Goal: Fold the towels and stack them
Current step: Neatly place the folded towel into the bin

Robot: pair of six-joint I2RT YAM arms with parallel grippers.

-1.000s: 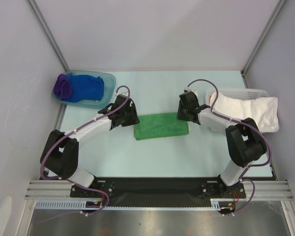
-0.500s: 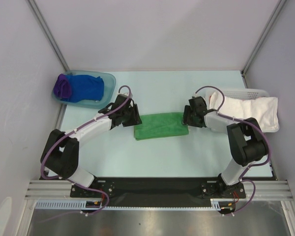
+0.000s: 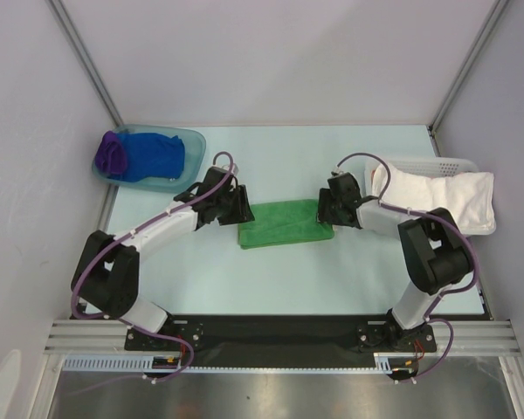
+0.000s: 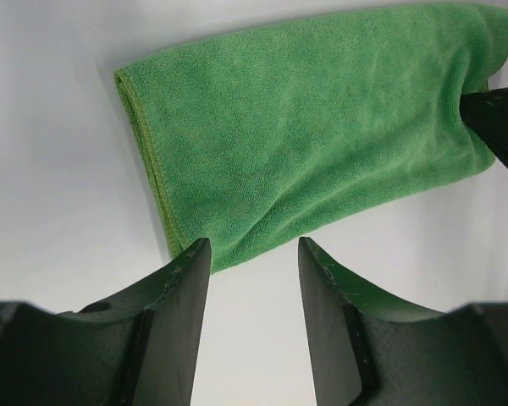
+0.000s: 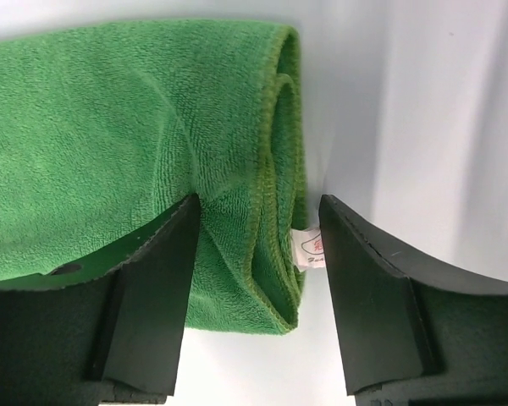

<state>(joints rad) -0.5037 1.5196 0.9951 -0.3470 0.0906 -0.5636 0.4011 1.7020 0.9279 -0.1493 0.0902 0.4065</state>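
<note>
The pale blue-green table (image 3: 288, 271) carries everything. At its right edge a white slatted plastic basket (image 3: 424, 164) holds a thick folded white towel (image 3: 437, 196), which overhangs the rim. At the far left corner a translucent teal plastic tray (image 3: 188, 140) holds a crumpled blue towel (image 3: 153, 155) with a purple cloth (image 3: 112, 155) beside it.

A folded green microfibre towel (image 3: 284, 223) lies flat mid-table, between the two arms.

The right gripper (image 5: 258, 220) is spread across the towel's right end: one finger (image 5: 152, 288) rests on the cloth, the other sits just outside the folded edge. The left gripper (image 4: 252, 254) is also spread, its fingertips at the towel's left end and gripping nothing.

A small white label (image 5: 307, 247) pokes out from the fold.
</note>
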